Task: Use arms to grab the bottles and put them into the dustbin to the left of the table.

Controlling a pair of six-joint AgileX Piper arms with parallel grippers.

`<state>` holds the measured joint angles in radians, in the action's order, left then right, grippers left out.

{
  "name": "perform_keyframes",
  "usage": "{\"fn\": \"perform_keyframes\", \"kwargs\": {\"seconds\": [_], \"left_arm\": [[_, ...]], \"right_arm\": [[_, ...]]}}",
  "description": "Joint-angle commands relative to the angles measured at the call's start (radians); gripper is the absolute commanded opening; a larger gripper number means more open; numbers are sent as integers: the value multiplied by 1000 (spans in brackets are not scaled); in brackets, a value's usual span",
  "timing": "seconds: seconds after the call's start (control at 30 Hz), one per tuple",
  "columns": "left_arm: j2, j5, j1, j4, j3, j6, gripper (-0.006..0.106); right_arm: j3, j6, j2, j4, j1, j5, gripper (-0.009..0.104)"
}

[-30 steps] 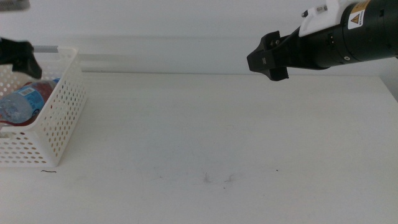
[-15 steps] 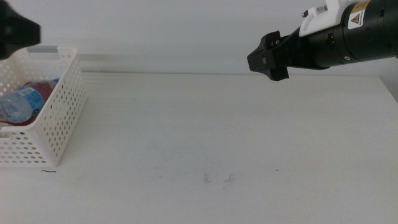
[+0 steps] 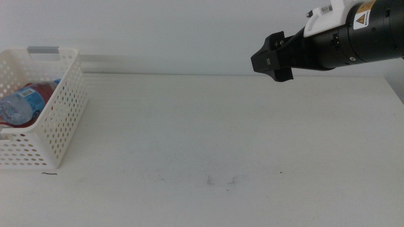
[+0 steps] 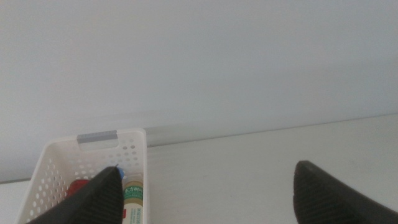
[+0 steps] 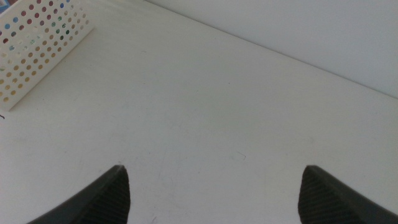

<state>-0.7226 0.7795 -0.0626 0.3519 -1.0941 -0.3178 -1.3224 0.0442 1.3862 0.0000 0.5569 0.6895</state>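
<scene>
Both hands gape empty: right hand [image 3: 273,61] high over the surface [image 3: 221,139]; bottles [image 3: 22,103] lie flat in the dustbin [image 3: 66,107], the blue-labelled one slantwise.

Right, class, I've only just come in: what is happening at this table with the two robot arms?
Nothing is being held. The white perforated plastic dustbin at the table's left end contains the clear water bottle with a blue label, a red container and a yellow-liquid bottle. The right gripper hangs open above the white table; the left gripper, also open, is high up and back from the dustbin, outside the middle view.
</scene>
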Motion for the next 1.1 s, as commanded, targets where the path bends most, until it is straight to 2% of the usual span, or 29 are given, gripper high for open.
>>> {"fn": "perform_keyframes", "kwargs": {"seconds": [0.0,0.2,0.27,0.33,0.47,0.57,1.07], "left_arm": [[4,-8,3,16,5,10,94],[1,-7,3,102,7,-23,94],[-1,-12,3,65,7,-5,94],[16,-23,3,10,19,76,94],[51,-81,3,-115,63,118,94],[51,-108,3,-171,96,165,94],[51,-118,3,-199,118,165,94]], "right_arm": [[3,1,-9,0,0,-8,78],[3,1,-9,0,0,-8,78],[3,1,-9,0,0,-8,78],[3,1,-9,0,0,-8,78],[3,1,-9,13,0,-8,78],[3,1,-9,10,0,-8,78],[3,1,-9,11,0,-8,78]]}}
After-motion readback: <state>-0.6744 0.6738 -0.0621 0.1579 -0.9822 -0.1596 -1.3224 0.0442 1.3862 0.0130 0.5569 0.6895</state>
